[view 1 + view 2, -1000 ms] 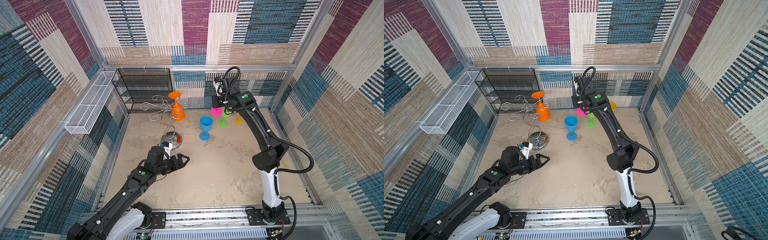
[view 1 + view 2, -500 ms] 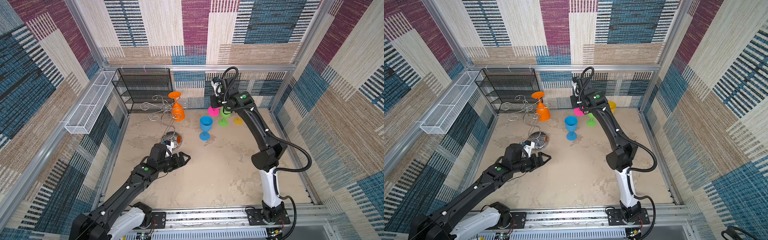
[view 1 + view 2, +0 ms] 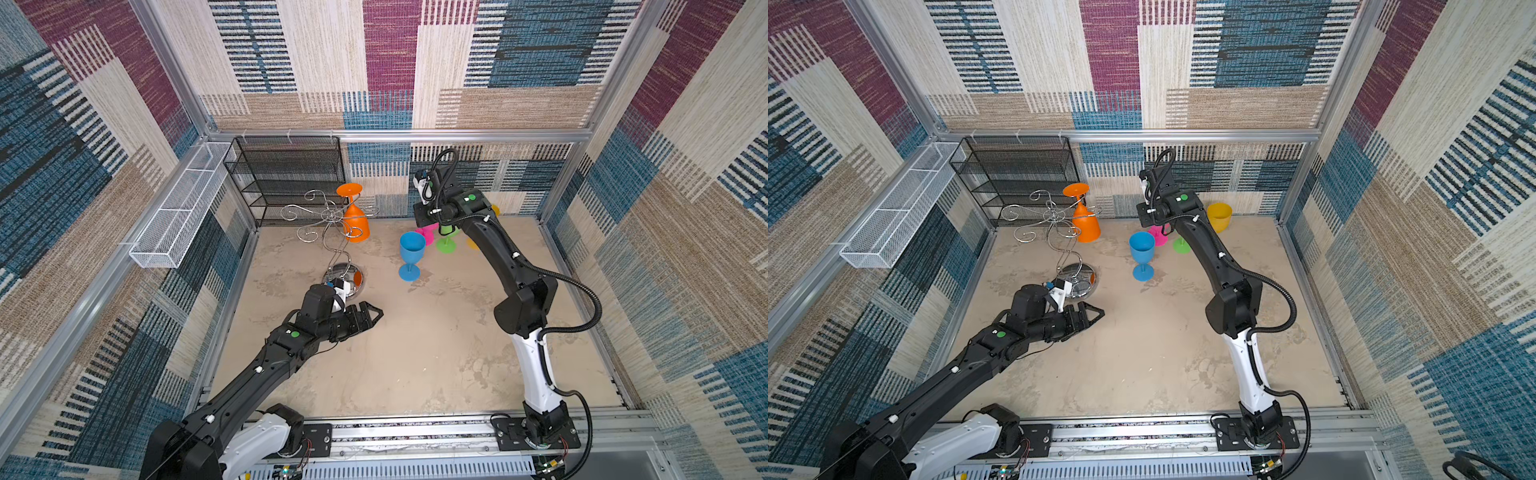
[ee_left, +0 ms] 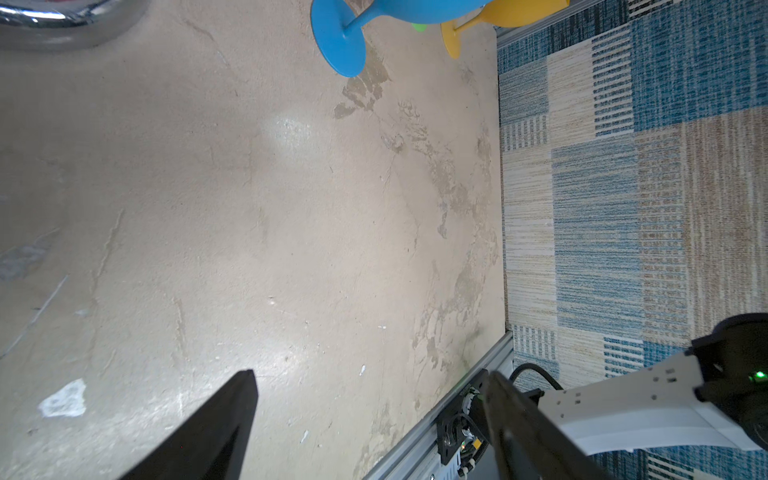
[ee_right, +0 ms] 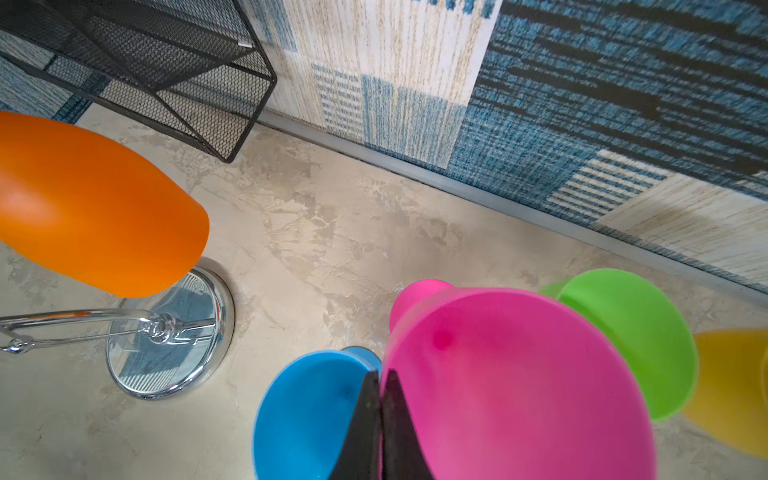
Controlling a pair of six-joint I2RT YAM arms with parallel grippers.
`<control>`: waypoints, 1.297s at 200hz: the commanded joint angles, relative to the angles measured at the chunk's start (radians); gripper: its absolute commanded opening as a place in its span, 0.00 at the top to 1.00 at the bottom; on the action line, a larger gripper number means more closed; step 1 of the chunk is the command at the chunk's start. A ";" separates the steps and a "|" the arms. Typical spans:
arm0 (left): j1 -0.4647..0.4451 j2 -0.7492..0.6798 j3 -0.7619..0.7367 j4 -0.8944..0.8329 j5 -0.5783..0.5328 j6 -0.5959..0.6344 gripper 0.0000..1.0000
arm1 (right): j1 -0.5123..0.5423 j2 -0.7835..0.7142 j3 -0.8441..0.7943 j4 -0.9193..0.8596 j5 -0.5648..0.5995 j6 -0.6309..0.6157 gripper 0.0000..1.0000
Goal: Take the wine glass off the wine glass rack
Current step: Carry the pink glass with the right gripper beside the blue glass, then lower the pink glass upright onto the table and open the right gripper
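I see the orange wine glass [image 3: 355,218] hanging bowl-down from the wine glass rack [image 3: 332,216], upper centre-left in both top views. My left gripper [image 3: 373,316] is spread wide just below the rack's mirrored base. My right gripper [image 5: 379,376] is pressed together at the pink glass [image 5: 519,395] rim; I cannot tell if it pinches it.

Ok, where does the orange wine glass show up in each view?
Top view: orange wine glass hangs upside down on the wine glass rack, left of centre, towards the back.
Top view: the glass, same place.
Left wrist: not in it.
Right wrist: close up, beside the rack's round mirrored base.
Shared landmark: that base, in all four views.
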 commanded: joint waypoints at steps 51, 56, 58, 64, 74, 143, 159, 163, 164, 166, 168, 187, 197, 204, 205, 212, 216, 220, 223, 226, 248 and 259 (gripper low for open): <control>0.001 0.033 0.011 0.044 0.027 0.021 0.12 | -0.001 0.061 0.015 0.026 0.011 -0.028 1.00; 0.001 0.034 0.012 0.046 0.027 0.021 0.12 | -0.002 0.064 0.015 0.026 0.012 -0.029 1.00; 0.000 0.035 0.012 0.047 0.027 0.022 0.12 | -0.002 0.066 0.016 0.026 0.013 -0.030 1.00; 0.001 0.037 0.012 0.048 0.028 0.022 0.12 | -0.002 0.069 0.016 0.027 0.017 -0.031 1.00; 0.000 0.041 0.012 0.049 0.030 0.023 0.12 | -0.002 0.076 0.016 0.029 0.022 -0.034 1.00; 0.000 0.060 0.016 0.058 0.035 0.017 0.13 | -0.005 0.104 0.014 0.038 0.025 -0.042 1.00; 0.000 0.065 0.018 0.058 0.036 0.018 0.13 | -0.010 0.107 0.011 0.045 0.023 -0.040 0.96; 0.000 0.064 0.018 0.058 0.036 0.017 0.13 | -0.011 0.107 0.010 0.046 0.021 -0.041 0.95; 0.000 0.065 0.018 0.058 0.037 0.017 0.13 | -0.011 0.108 0.010 0.046 0.021 -0.040 0.95; 0.001 0.066 0.019 0.058 0.037 0.018 0.13 | -0.012 0.108 0.011 0.046 0.020 -0.040 0.94; 0.001 0.066 0.019 0.058 0.037 0.018 0.13 | -0.012 0.109 0.011 0.049 0.020 -0.040 0.93; 0.001 0.069 0.019 0.060 0.037 0.018 0.13 | -0.016 0.110 0.010 0.054 0.016 -0.040 0.86; 0.000 0.070 0.021 0.060 0.038 0.017 0.13 | -0.017 0.111 0.011 0.056 0.018 -0.040 0.83; 0.000 0.073 0.020 0.061 0.037 0.018 0.13 | -0.019 0.111 0.010 0.058 0.017 -0.041 0.82; 0.001 0.073 0.021 0.061 0.037 0.017 0.13 | -0.019 0.111 0.010 0.057 0.017 -0.042 0.81; 0.000 0.075 0.021 0.063 0.037 0.016 0.13 | -0.021 0.111 0.010 0.059 0.017 -0.038 0.80; 0.001 0.075 0.021 0.064 0.037 0.016 0.13 | -0.021 0.113 0.010 0.060 0.018 -0.039 0.79; 0.001 0.077 0.021 0.064 0.038 0.016 0.13 | -0.022 0.113 0.011 0.060 0.017 -0.039 0.79; 0.000 0.077 0.021 0.064 0.039 0.015 0.13 | -0.022 0.112 0.011 0.060 0.017 -0.039 0.79; 0.000 0.078 0.021 0.066 0.039 0.016 0.13 | -0.022 0.113 0.011 0.061 0.016 -0.039 0.79; 0.000 0.083 0.021 0.067 0.039 0.015 0.13 | -0.024 0.117 0.012 0.062 0.017 -0.039 0.79; 0.001 0.085 0.023 0.067 0.039 0.016 0.13 | -0.024 0.115 0.013 0.064 0.017 -0.038 0.78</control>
